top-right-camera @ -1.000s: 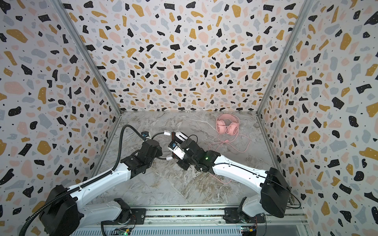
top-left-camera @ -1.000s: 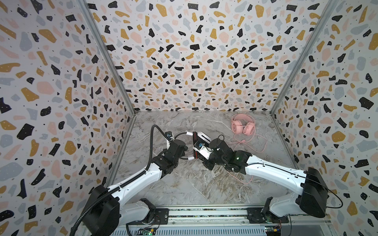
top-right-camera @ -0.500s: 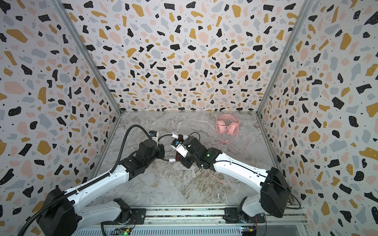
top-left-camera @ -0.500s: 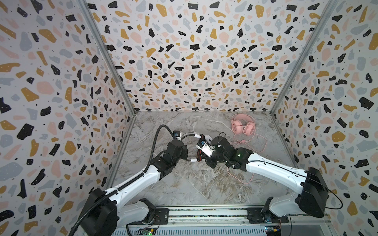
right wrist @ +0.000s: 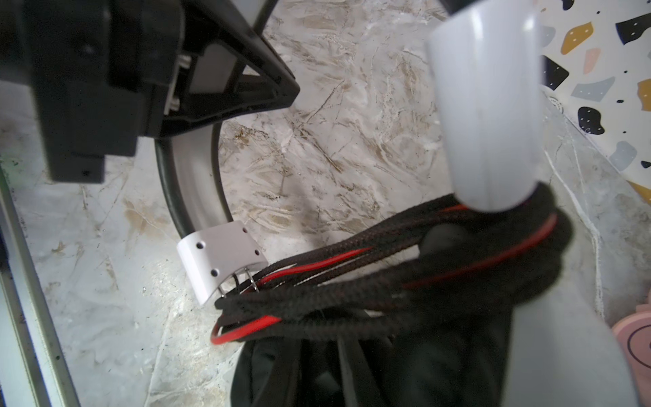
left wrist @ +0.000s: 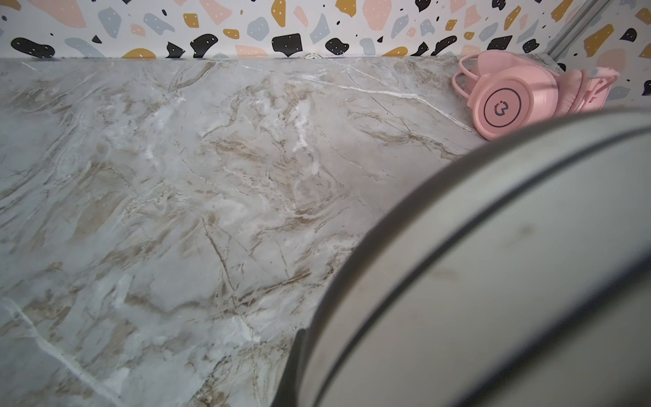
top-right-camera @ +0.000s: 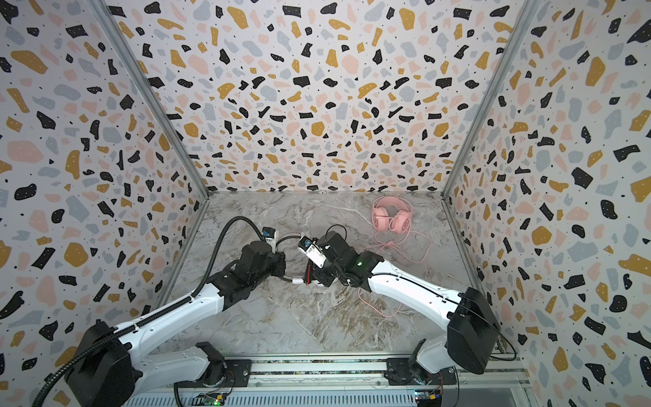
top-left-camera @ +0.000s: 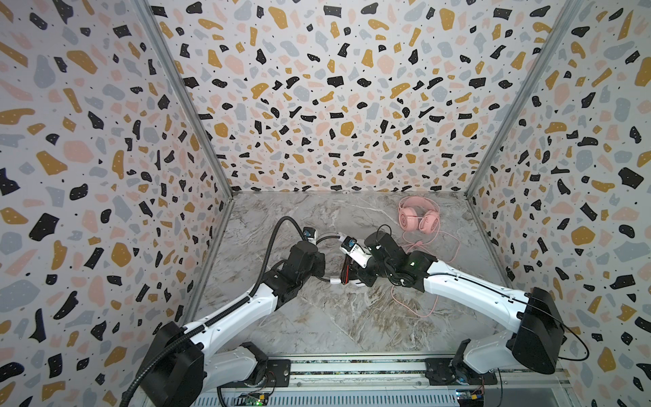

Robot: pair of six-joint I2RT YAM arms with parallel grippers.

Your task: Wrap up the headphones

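The marble-patterned bench fills the floor of a terrazzo-walled enclosure. The two arms reach in from its front edge and meet near the middle.

The pink headset lies by the far right corner of the bench, well apart from both grippers. Its pink cable trails in loose loops toward the front and passes under the right arm.

The white headset with black stripes hangs between the two grippers near the bench's centre. Its thin headband curves from one to the other in both top views. In the left wrist view it is a blurred white band with dark lines, close to the lens.

The left gripper is clamped on that headband.

The black cable, braided and showing a red strand, is gathered in several loops beside the headband's white end piece. The right gripper has this bundle between its fingers, one tip pressing on it, so it appears to grip the bundle.
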